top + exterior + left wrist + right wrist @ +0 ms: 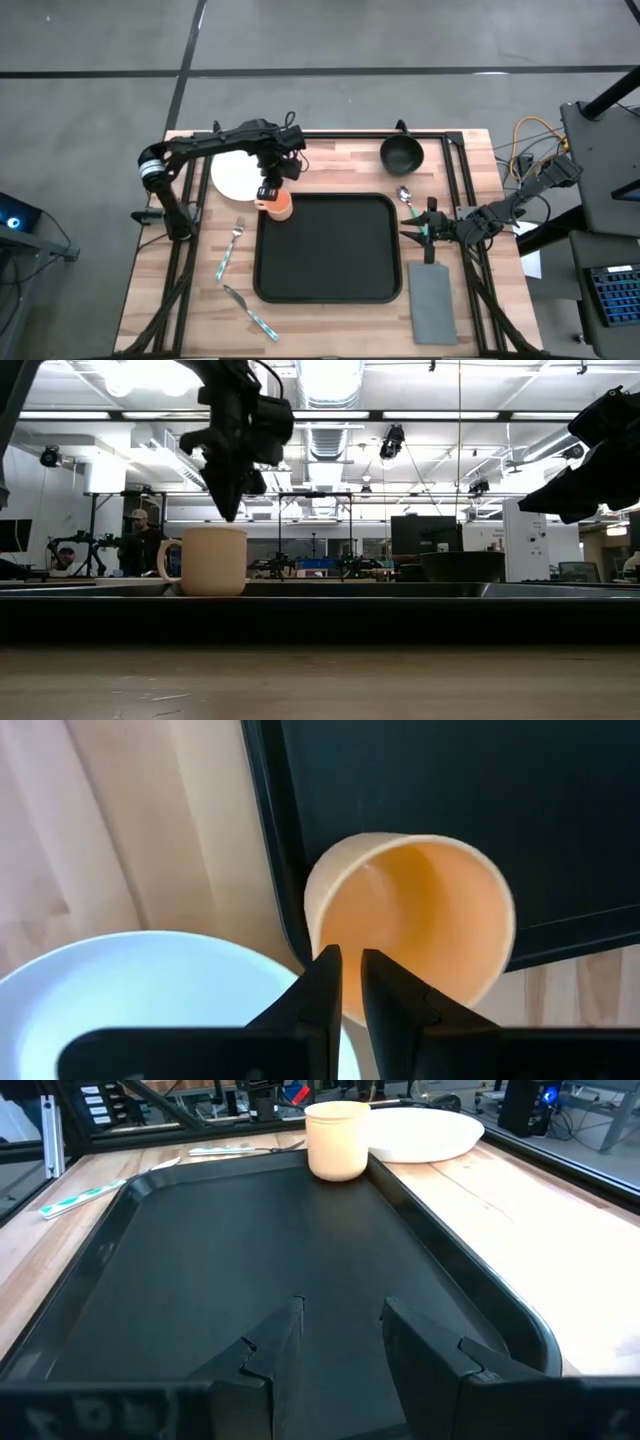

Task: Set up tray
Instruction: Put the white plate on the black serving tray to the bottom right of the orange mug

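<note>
The large black tray (pixel 325 247) lies mid-table. An orange mug (pixel 278 206) stands upright on its base in the tray's far-left corner (pixel 338 1140). My left gripper (pixel 268 190) hangs just above the mug's rim (pixel 232 512), pointing down. Its fingers are open by a narrow gap (pixel 350 982) and touch nothing. My right gripper (pixel 415 232) hovers open over the tray's right rim (pixel 342 1325), raised well above it in the low view (pixel 565 485).
A white plate (pixel 236 176) lies left of the mug, beyond the tray's far-left corner. A black bowl (pixel 401 153) and a spoon (pixel 407 198) sit at the far right. A grey napkin (pixel 432 300) lies right of the tray. A fork (pixel 230 246) and a knife (pixel 250 311) lie to its left.
</note>
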You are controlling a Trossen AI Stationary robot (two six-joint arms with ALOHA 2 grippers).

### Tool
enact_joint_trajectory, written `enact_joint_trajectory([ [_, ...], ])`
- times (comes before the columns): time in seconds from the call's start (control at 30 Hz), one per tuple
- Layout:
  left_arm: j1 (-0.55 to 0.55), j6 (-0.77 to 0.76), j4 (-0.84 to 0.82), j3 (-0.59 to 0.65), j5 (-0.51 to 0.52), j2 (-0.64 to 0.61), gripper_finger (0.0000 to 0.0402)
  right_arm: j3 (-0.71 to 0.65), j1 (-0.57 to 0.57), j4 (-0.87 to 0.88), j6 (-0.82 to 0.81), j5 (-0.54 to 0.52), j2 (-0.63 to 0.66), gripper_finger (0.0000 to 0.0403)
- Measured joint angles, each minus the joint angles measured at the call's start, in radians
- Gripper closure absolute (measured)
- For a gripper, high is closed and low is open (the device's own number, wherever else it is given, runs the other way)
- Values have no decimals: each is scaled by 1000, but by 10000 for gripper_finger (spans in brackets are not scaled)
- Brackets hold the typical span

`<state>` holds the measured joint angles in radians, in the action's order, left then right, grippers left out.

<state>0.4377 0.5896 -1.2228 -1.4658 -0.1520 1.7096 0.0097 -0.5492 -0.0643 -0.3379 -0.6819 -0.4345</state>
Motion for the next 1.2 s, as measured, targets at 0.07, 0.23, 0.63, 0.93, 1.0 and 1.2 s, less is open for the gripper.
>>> enact_joint_trajectory([
  [0.07, 0, -6, -2, 0, 0, -26, 378, 0, 0, 0, 1, 0, 0, 275],
  [0.23, 10, -166, -93, 4, 56, -115, 378, 0, 0, 0, -3, 0, -1, 275],
  [0.63, 39, -270, -141, 351, 81, -558, 378, 0, 0, 1, -11, 1, -52, 275],
  [0.93, 39, -420, 79, 688, 69, -790, 376, 0, 0, 0, -33, 1, -93, 275],
  [1.0, 39, -444, 91, 711, 69, -787, 370, 0, 0, 0, -37, 1, -93, 275],
  [1.2, 39, -489, 146, 699, 122, -731, 332, 0, 0, 0, -29, 1, -91, 275],
])
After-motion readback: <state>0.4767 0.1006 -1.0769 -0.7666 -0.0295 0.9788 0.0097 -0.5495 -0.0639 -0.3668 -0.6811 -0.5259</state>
